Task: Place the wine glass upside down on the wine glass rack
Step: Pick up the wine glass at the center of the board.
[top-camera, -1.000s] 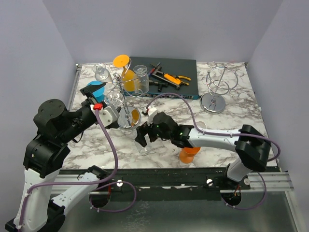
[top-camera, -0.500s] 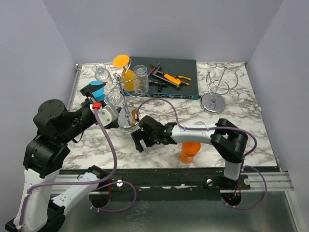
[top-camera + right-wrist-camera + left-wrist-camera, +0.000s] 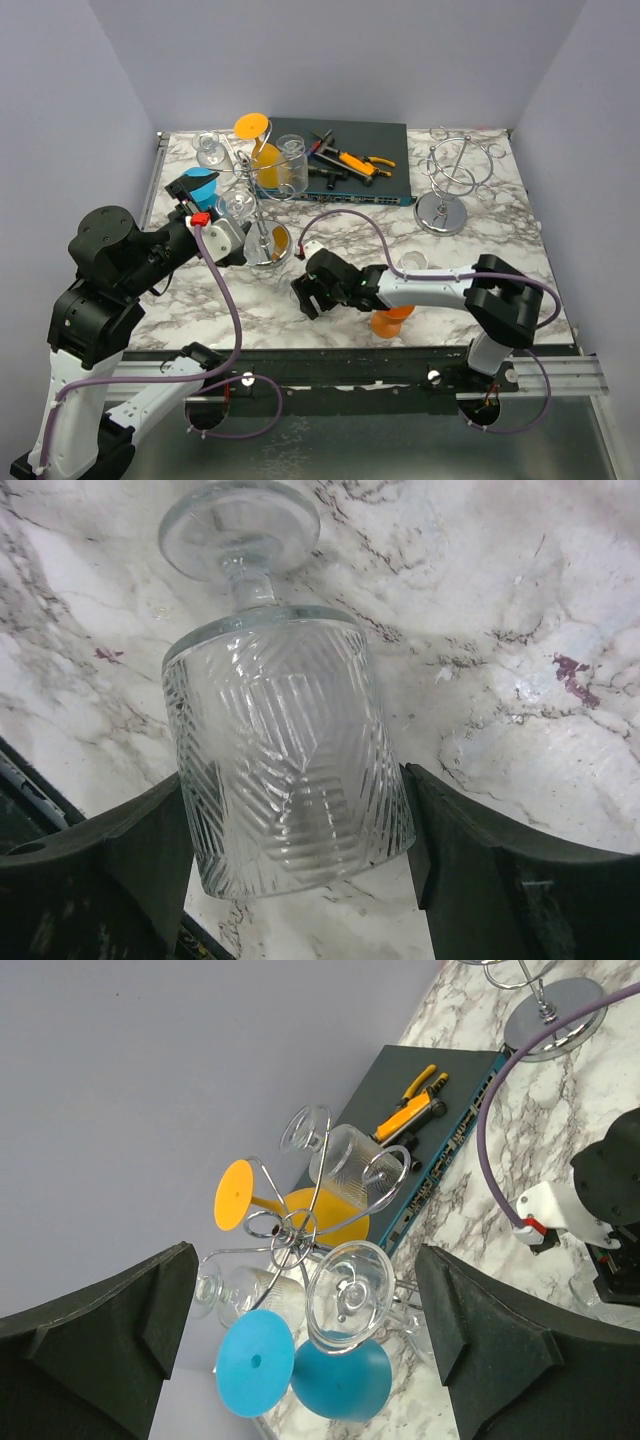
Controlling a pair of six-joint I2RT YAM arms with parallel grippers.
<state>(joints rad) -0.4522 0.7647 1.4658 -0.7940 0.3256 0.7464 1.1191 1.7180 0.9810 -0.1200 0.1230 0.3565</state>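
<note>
A clear ribbed wine glass (image 3: 285, 780) fills the right wrist view, foot pointing away over the marble. My right gripper (image 3: 293, 790) is shut on its bowl, a finger pressed to each side. From above, that gripper (image 3: 310, 296) sits low at the table's near middle and mostly hides the glass. The wire wine glass rack (image 3: 262, 215) stands just behind, carrying orange, blue and clear glasses. My left gripper (image 3: 215, 236) hovers left of the rack, open and empty. The left wrist view looks onto the rack (image 3: 290, 1232) and a hanging clear glass (image 3: 348, 1295).
An orange cup (image 3: 390, 318) stands partly under the right forearm. A second, bare wire rack (image 3: 445, 188) stands at the back right. A dark box (image 3: 380, 140) with hand tools lies at the back. The right arm's cable arcs over the middle.
The right gripper shifted slightly right and nearer, and its jaws narrowed from wide open onto the glass bowl. The right elbow swung inward, then partly back out. The left arm stayed still.
</note>
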